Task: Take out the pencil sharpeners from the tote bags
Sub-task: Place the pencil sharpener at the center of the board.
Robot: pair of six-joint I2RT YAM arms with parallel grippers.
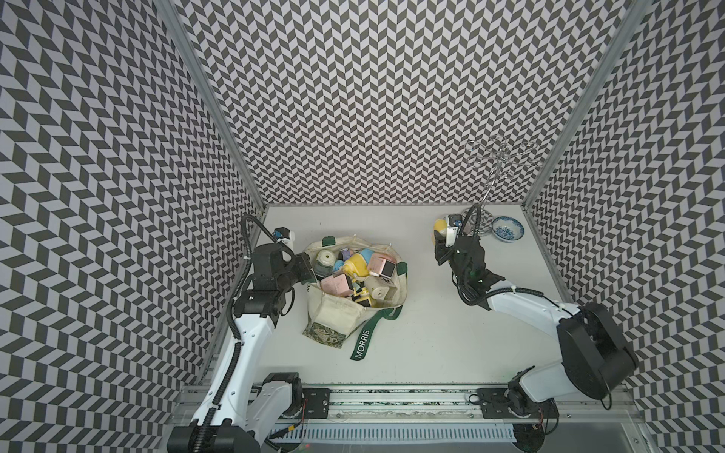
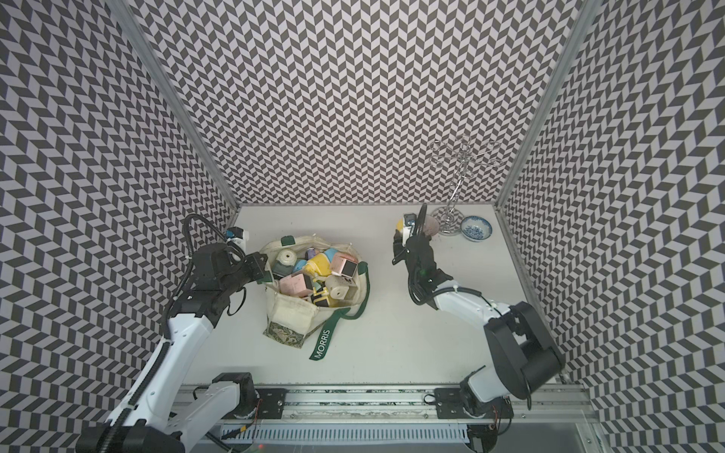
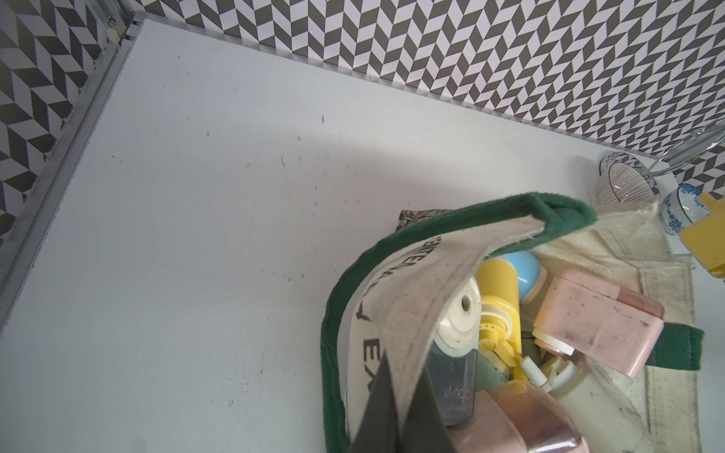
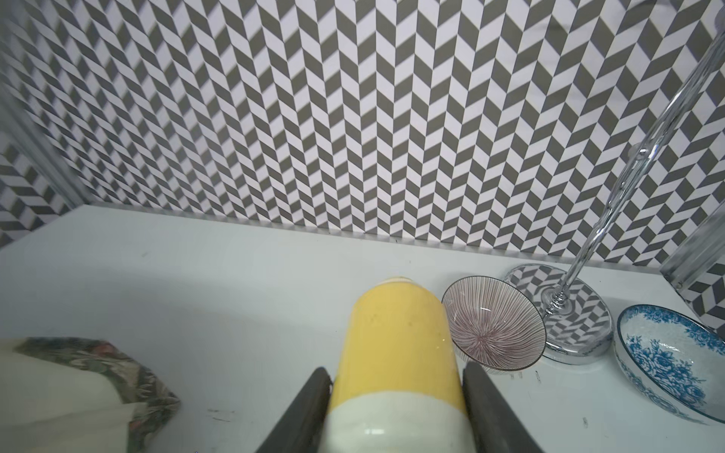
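My bench (image 1: 431, 333): white, scuffed. Tote bag (image 1: 333, 313) slumped on my left half. Far right corner: glass stand (image 4: 580, 313), striped bowl (image 4: 492, 325), blue-flowered bowl (image 1: 507, 229), close together.

Bright, even overhead light fills both top views, leaving only faint, soft shadows on the white table (image 1: 431, 321). The patterned walls (image 1: 117, 164) bow toward the frame edges (wide-angle stretch, strongest at 9 and 3 o'clock). Small glints mark the glass stand (image 4: 580, 313). In the right wrist view the right gripper (image 4: 396, 370) at 6 o'clock has blurred fingers (image 4: 298, 415)

sharpeners (image 1: 355, 267) in tote bag (image 1: 333, 313), bowl (image 1: 507, 229) far right
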